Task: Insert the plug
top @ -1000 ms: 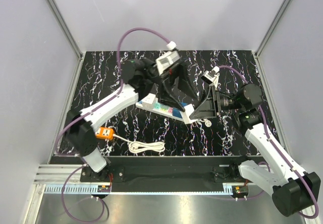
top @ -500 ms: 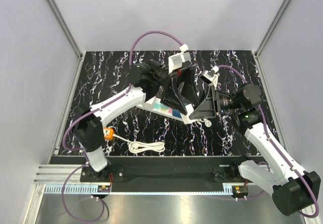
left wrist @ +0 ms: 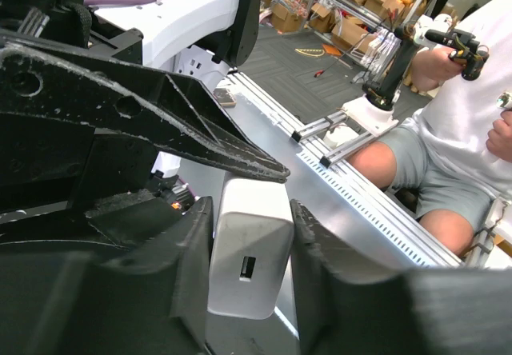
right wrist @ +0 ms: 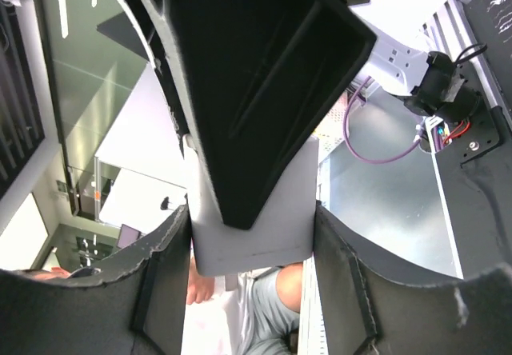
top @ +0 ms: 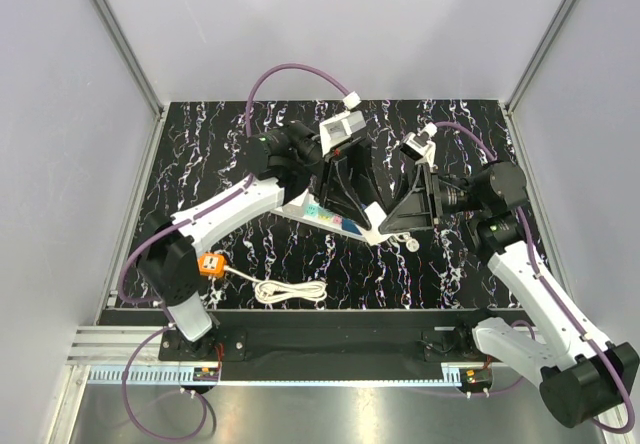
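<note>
The royal-blue plug (top: 351, 224) sits on the white power strip (top: 296, 203), next to a pink square, and is partly hidden under my left gripper (top: 358, 207). In the left wrist view that gripper (left wrist: 250, 215) is closing on a white block (left wrist: 248, 279) with a small USB slot, up in the air. My right gripper (top: 386, 226) holds the same block from the right. In the right wrist view its jaws (right wrist: 250, 217) press both sides of the white block (right wrist: 280, 247), with the left arm's black finger (right wrist: 256, 91) across it.
An orange socket block (top: 210, 264) with a coiled white cord (top: 290, 291) lies at the front left of the black marbled table (top: 200, 154). Grey walls close in both sides. A metal rail (top: 320, 374) runs along the near edge.
My left gripper, open over the strip before, is closing on the white block, and its wrist has shifted slightly. The right arm has lifted a little. The strip has stayed where it was.
</note>
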Controlling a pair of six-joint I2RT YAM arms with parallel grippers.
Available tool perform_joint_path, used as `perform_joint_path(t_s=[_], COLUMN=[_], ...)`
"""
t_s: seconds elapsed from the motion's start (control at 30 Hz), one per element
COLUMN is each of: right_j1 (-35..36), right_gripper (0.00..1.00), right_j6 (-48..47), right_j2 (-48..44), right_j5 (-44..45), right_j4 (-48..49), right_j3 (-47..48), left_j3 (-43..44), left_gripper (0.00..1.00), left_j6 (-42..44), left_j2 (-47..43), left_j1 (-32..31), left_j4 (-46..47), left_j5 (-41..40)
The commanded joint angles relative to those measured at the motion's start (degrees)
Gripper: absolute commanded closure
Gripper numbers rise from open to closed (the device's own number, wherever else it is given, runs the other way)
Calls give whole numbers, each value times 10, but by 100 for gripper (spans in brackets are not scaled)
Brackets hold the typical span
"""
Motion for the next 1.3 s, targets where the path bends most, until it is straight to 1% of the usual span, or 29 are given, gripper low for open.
perform_joint_path(t_s=[0.0, 0.07, 0.1, 0.13, 0.17, 0.2, 0.33, 0.37, 0.4, 0.43, 0.47, 0.5, 0.53, 0.57, 0.6, 0.67, 0.7, 0.73, 0.77, 0.8, 0.87, 0.93, 1.03, 1.1, 1.13, 1.27], right_j1=[2, 2, 2, 2, 2, 1, 1, 2, 2, 1, 2, 2, 2, 2, 1, 1, 1, 1, 1, 1, -3, -12, -25, -33, -35, -41], right_gripper=[100, 100, 100, 100, 100, 100, 100, 100, 100, 100, 100, 100, 100, 100, 98, 74, 50, 43, 36, 21, 10, 1, 0, 0, 0, 0], right_j6=[5, 9, 10, 10, 10, 14, 49, 60, 74, 77, 77, 76, 76, 76, 75, 48, 33, 14, -34, -59, -111, -123, -136, -142, -142, -154], right_j2=[-8, -6, -3, 0, 3, 9, 24, 26, 30, 30, 30, 28, 27, 26, 23, 20, 16, 13, 10, 5, 3, 5, 18, 27, 31, 41], right_j5=[10, 13, 13, 14, 18, 19, 21, 22, 22, 21, 21, 21, 22, 24, 24, 24, 23, 24, 29, 34, 53, 60, 64, 64, 62, 61], right_j4=[41, 42, 44, 45, 50, 53, 107, 135, 145, 149, 150, 150, 150, 149, 145, 110, 92, 69, 10, -21, -86, -97, -107, -109, -111, -112], right_j3=[29, 31, 32, 33, 33, 34, 24, 21, 15, 14, 11, 9, 7, 6, 6, 10, 12, 14, 23, 29, 42, 47, 60, 68, 71, 78], left_j3=[7, -8, -12, -19, -23, -26, -34, -36, -36, -35, -32, -30, -23, -19, -18, -18, -21, -30, -38, -46, -76, -119, -158, -161, -158, -153], left_gripper=[77, 76, 73, 58, 29, 27, 26, 27, 33, 42, 57, 86, 95, 100, 100, 100, 100, 100, 100, 100, 100, 100, 100, 100, 100, 100], left_j6=[-18, -11, -9, -7, -7, -5, -7, -6, -7, -6, -7, -9, -16, -19, -26, -40, -48, -64, -74, -97, -118, -123, -118, -133, -142, -180], left_j2=[-12, -21, -23, -26, -32, -33, -38, -39, -38, -37, -35, -33, -29, -24, -22, -18, -17, -17, -18, -18, -21, -38, -61, -64, -60, -57], left_j1=[-2, -2, -1, -2, -1, -2, -2, -2, -1, -1, -1, -1, -1, -1, 0, 3, 6, 17, 26, 36, 71, 105, 144, 164, 186, 240], left_j4=[191, 191, 191, 192, 191, 191, 191, 191, 191, 190, 190, 190, 190, 191, 190, 191, 191, 191, 192, 191, 191, 191, 191, 191, 191, 190], left_j5=[96, 98, 99, 101, 103, 103, 109, 109, 109, 109, 109, 109, 109, 109, 109, 109, 108, 103, 94, 73, 58, 42, 19, 1, -4, -26])
